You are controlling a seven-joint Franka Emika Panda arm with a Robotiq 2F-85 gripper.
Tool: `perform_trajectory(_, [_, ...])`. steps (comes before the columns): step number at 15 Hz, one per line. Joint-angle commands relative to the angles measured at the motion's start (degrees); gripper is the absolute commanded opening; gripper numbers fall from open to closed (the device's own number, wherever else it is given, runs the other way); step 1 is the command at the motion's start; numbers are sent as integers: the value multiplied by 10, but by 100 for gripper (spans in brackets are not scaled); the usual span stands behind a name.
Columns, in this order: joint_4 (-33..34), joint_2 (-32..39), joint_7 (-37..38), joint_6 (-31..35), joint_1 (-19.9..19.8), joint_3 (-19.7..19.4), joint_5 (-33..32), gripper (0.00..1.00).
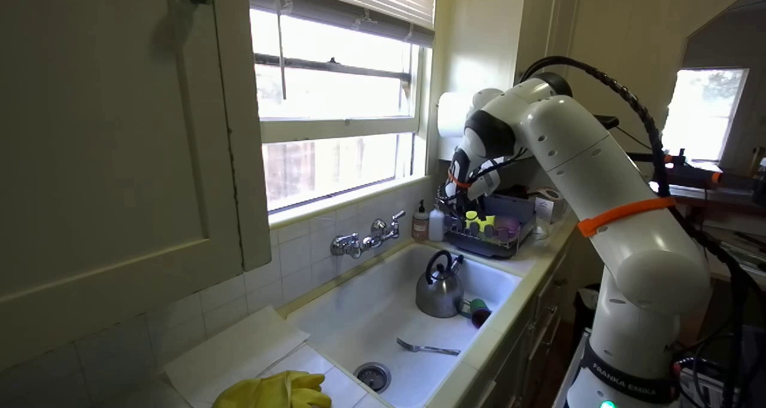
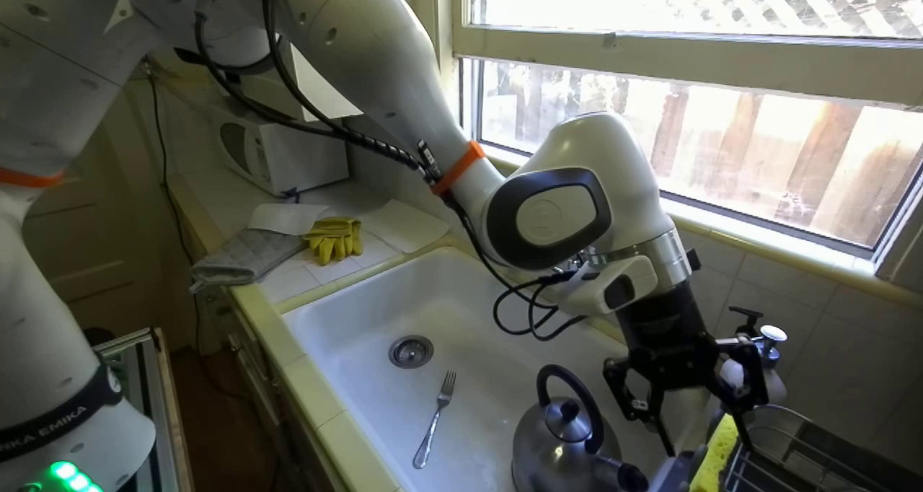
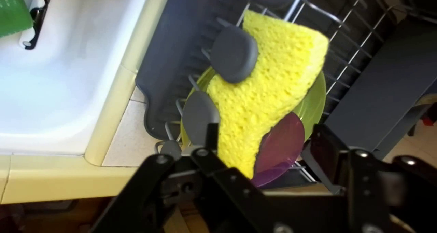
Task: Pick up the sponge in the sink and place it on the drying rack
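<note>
I'd say the placing step is nearly done: the yellow sponge [image 3: 273, 76] sits in the drying rack [image 1: 507, 207], against its grey-tipped prongs [image 3: 234, 53], and the fingers [image 3: 326, 147] stand spread around it, pinching nothing. Next, I reckon, comes a straight lift clear, kept wide so neither tip drags the sponge

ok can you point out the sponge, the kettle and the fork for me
Sponge [image 3: 264, 96]: wrist view, on the middle of its porous yellow surface.
Kettle [image 1: 440, 297]: in an exterior view, on its metal body.
Fork [image 2: 435, 420]: in an exterior view, on the upper part of its handle.
</note>
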Motion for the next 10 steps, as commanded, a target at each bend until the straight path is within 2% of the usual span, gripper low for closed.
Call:
perform_trajectory(1, [-27, -80, -46, 32, -36, 56, 8, 100])
perform_trajectory(6, [-36, -160, -226, 51, -130, 174, 3, 100])
perform_trajectory(10, [-30, -194, -391, 17, -203, 246, 9, 100])
